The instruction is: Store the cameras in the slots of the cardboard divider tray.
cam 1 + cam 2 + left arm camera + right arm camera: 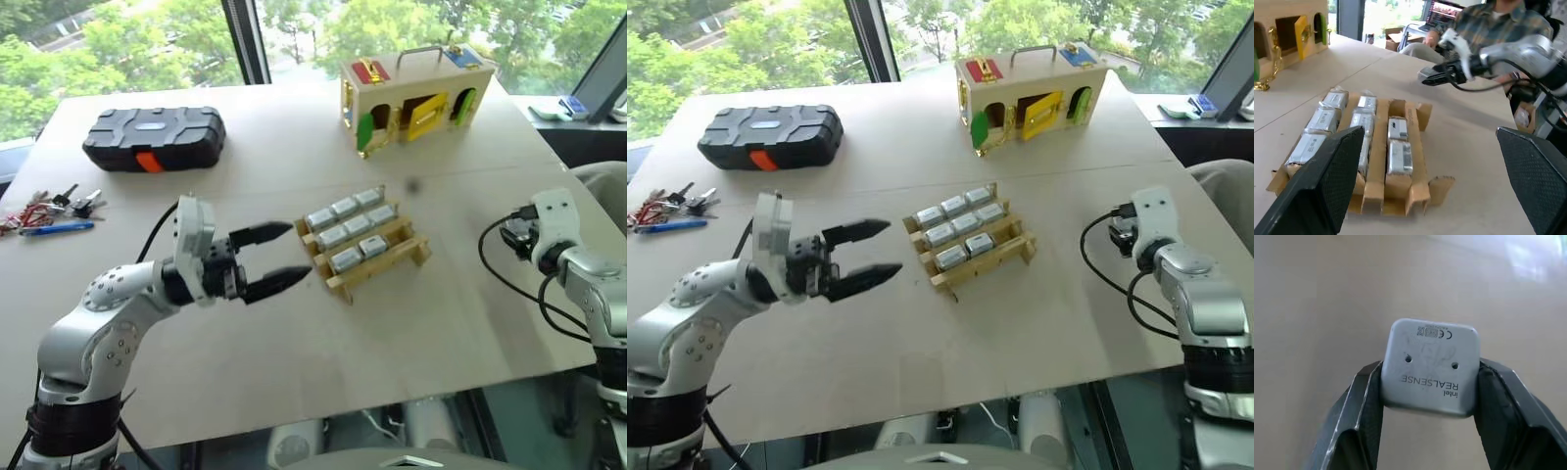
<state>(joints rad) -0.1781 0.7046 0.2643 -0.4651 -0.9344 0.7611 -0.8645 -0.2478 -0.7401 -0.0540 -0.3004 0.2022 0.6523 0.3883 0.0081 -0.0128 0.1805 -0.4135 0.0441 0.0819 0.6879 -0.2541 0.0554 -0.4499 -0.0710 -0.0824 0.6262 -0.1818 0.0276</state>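
The cardboard divider tray [338, 285] lies mid-table, and several silver-grey cameras [345, 231] fill its slots. One compartment [404, 236] at the right end of the near row is bare. My left gripper [299, 253] hovers just left of the tray, open, with nothing between its fingers [1327, 181]. My right gripper [1429, 382] is shut on one camera [1430, 362], a grey rounded block, held above the bare tabletop. That gripper [514, 233] sits well to the right of the tray.
A black ribbed case [154, 137] lies at the back left. A wooden box [416, 93] with coloured doors stands at the back. Keys [49, 208] and a blue pen [57, 228] lie at the left edge. A person [1498, 24] sits beyond the table's right side.
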